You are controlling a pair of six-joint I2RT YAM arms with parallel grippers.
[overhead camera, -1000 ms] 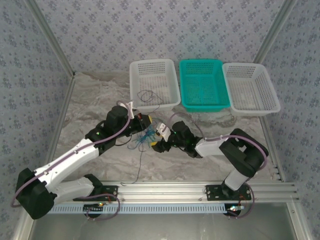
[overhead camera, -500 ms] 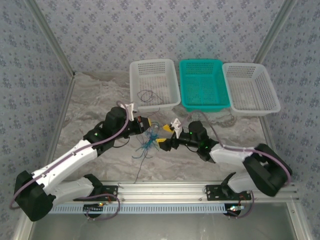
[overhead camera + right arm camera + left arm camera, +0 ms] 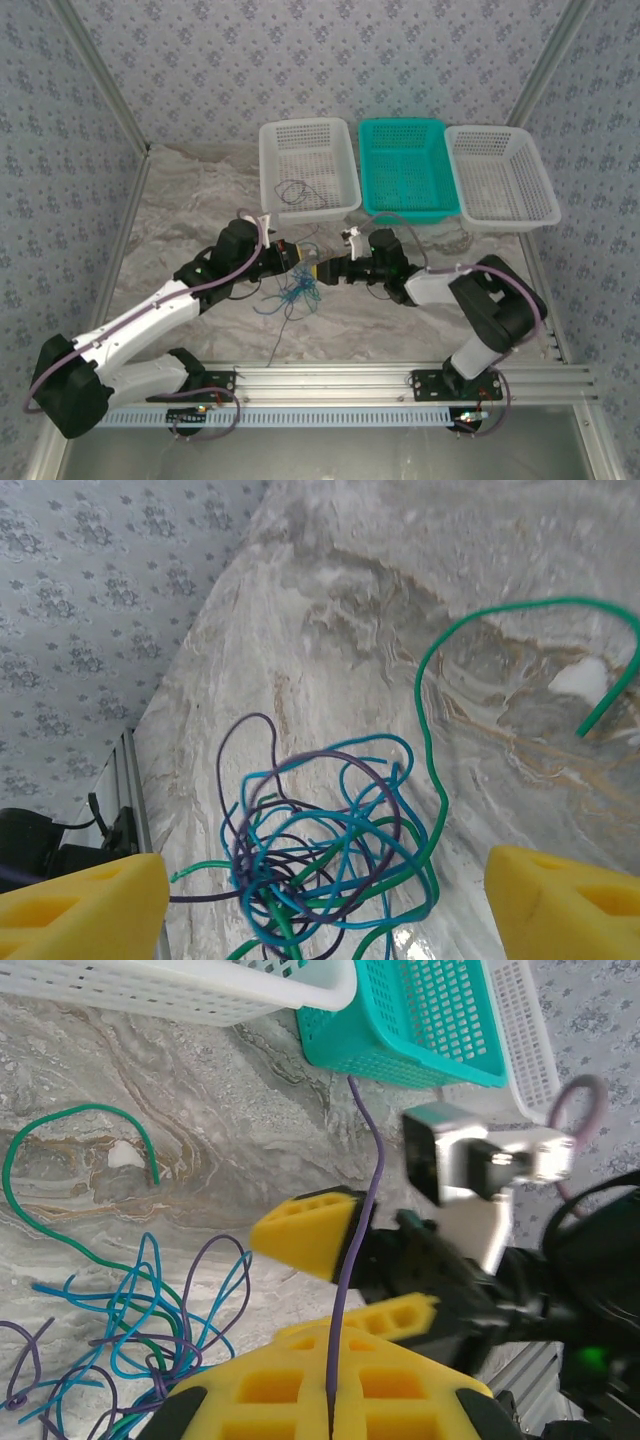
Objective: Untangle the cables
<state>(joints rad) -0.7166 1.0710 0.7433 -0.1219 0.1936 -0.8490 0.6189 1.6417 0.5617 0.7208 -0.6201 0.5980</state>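
The cables (image 3: 295, 292) lie as a loose wad of blue, teal-green and dark purple strands on the marbled table, just in front of both grippers. My left gripper (image 3: 333, 1360) is shut on a single purple cable (image 3: 362, 1170) that runs up toward the teal basket, passing over the right gripper's yellow fingers (image 3: 305, 1232). The left gripper (image 3: 298, 257) and right gripper (image 3: 321, 270) face each other almost tip to tip. My right gripper (image 3: 322, 865) is open, looking down on the wad (image 3: 320, 845). A green cable (image 3: 432, 730) arcs out of the wad.
Three baskets stand along the back: a white one (image 3: 268, 170) holding a dark cable (image 3: 293, 190), a teal one (image 3: 372, 212) and another white one (image 3: 545, 215). One thin strand (image 3: 278, 340) trails toward the front rail.
The right gripper has shifted slightly to the right, and its jaws have spread wider. The wad has slipped slightly toward the front. The left gripper stays shut.
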